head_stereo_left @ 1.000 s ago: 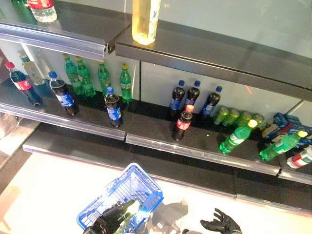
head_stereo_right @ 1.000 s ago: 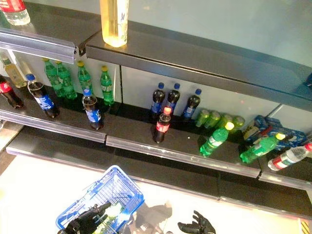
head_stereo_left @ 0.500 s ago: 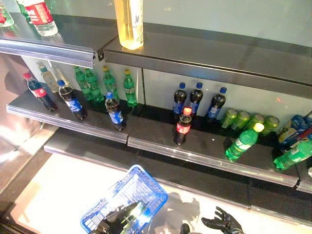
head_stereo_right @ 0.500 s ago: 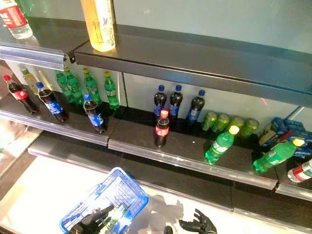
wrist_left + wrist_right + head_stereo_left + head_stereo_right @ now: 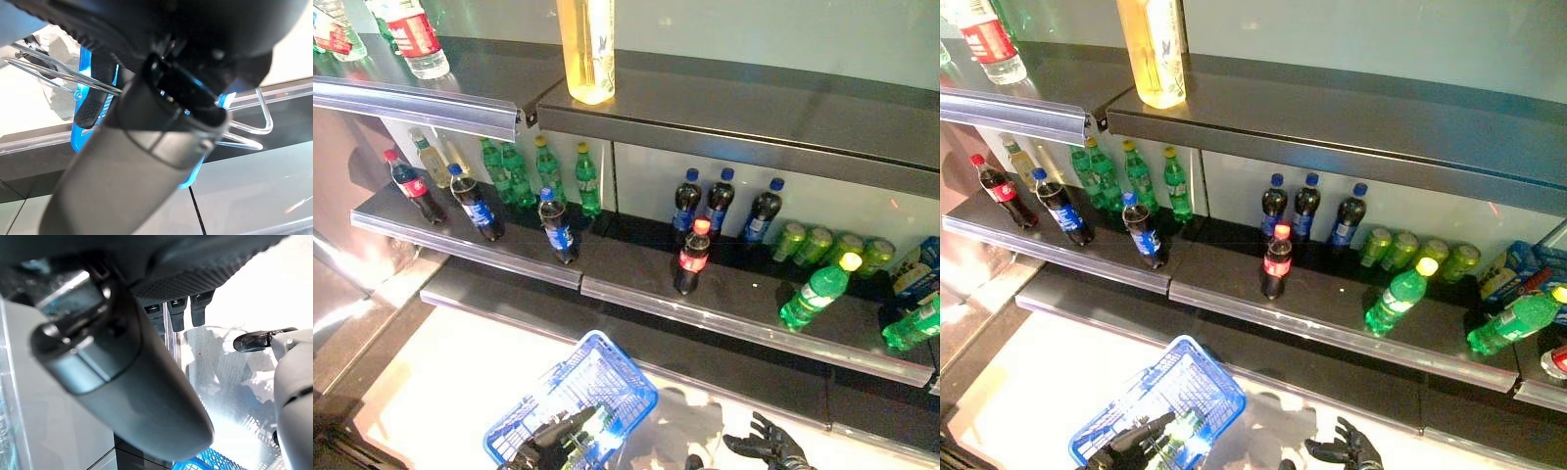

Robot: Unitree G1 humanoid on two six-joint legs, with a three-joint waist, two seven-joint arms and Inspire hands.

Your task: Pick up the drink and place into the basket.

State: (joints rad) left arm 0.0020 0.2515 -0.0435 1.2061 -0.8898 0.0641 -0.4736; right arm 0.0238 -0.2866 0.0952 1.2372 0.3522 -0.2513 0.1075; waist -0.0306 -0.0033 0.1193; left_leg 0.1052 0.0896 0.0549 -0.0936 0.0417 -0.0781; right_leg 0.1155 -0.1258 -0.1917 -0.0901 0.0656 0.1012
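Observation:
My left hand (image 5: 551, 448) is shut on the thin wire handles of the blue basket (image 5: 573, 392), which hangs low in front of me; a green drink (image 5: 590, 437) lies in it. My right hand (image 5: 770, 450) is open and empty at the bottom right, below the shelves. On the middle shelf (image 5: 636, 294) stand dark cola bottles, one with a red cap and label (image 5: 690, 258) near the front edge, blue-capped ones (image 5: 557, 226) to its left and behind it. In the left wrist view the wire handles (image 5: 58, 73) run past my fingers.
Green bottles (image 5: 587, 181) stand at the shelf's back left, others (image 5: 815, 292) stand at the right beside green cans (image 5: 822, 245). A tall yellow bottle (image 5: 589, 49) stands on the top shelf. A lower shelf ledge (image 5: 705, 367) juts out above the pale floor.
The whole picture has shifted right and down a little, so the camera has moved. Both hands and the blue basket keep their places at the bottom.

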